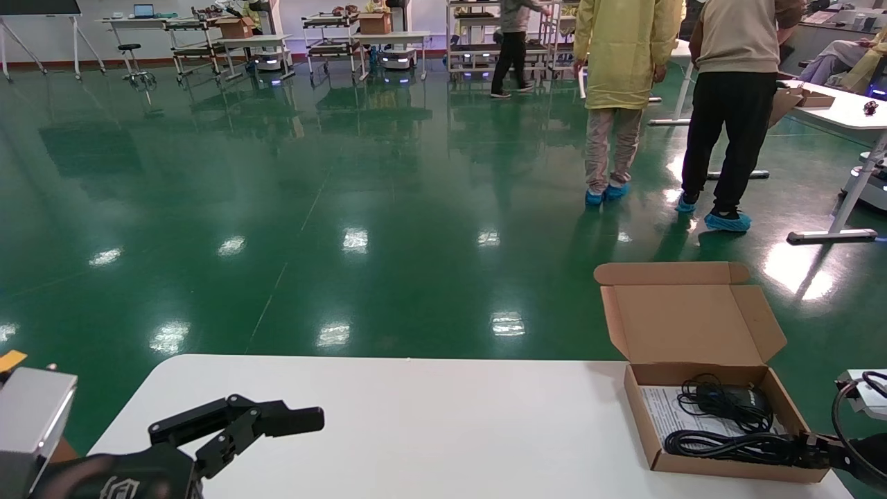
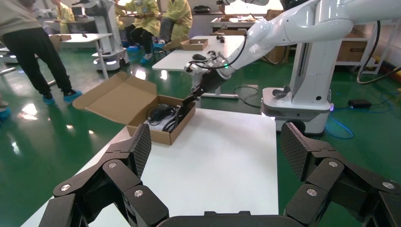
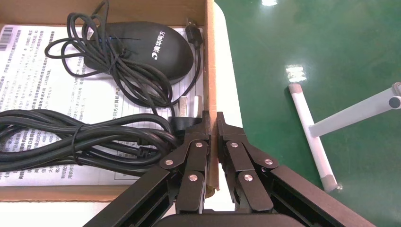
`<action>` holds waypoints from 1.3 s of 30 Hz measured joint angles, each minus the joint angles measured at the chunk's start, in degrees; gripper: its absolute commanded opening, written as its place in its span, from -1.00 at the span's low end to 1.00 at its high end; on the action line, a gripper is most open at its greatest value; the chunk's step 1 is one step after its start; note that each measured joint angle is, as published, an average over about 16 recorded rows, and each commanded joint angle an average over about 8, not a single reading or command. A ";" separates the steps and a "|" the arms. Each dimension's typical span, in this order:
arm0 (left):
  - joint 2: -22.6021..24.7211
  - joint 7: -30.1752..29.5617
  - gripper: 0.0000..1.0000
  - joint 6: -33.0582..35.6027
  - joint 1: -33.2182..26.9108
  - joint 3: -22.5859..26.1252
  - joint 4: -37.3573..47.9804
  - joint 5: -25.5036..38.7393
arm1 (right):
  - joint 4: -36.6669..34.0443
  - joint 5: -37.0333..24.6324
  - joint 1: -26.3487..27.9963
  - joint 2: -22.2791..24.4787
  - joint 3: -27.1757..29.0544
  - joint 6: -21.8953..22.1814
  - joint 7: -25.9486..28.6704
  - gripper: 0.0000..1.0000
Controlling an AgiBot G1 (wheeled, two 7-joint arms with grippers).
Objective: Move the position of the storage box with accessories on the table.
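Observation:
The storage box [image 1: 727, 468] is a shallow brown cardboard box with its lid [image 1: 686, 322] standing open, at the right end of the white table [image 1: 450, 430]. Inside lie black coiled cables [image 3: 71, 137], a small black mouse-shaped device [image 3: 142, 49] and a white printed sheet [image 3: 28, 66]. My right gripper [image 3: 212, 120] is shut on the box's right side wall [image 3: 210, 61], one finger inside and one outside; it also shows in the head view [image 1: 807, 443]. My left gripper [image 2: 215, 146] is open and empty above the table's near left part [image 1: 277, 416], far from the box [image 2: 163, 137].
The box sits close to the table's right edge and far edge. Green floor lies beyond. Two people [image 1: 734, 104] stand behind the table, beside another white table [image 1: 842, 111]. A white robot base [image 2: 295, 106] stands off the table's right end.

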 measured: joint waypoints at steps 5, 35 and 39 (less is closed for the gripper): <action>0.00 0.00 1.00 0.00 0.00 0.00 0.00 0.00 | -0.04 0.24 -0.42 0.17 0.17 0.19 -0.41 -0.97; 0.00 0.00 1.00 0.00 0.00 0.00 0.00 0.00 | 0.45 2.16 1.39 1.11 1.53 0.19 -1.79 1.00; 0.00 0.00 1.00 0.00 0.00 0.00 0.00 0.00 | 0.83 3.04 2.71 1.42 2.14 -0.43 -1.73 1.00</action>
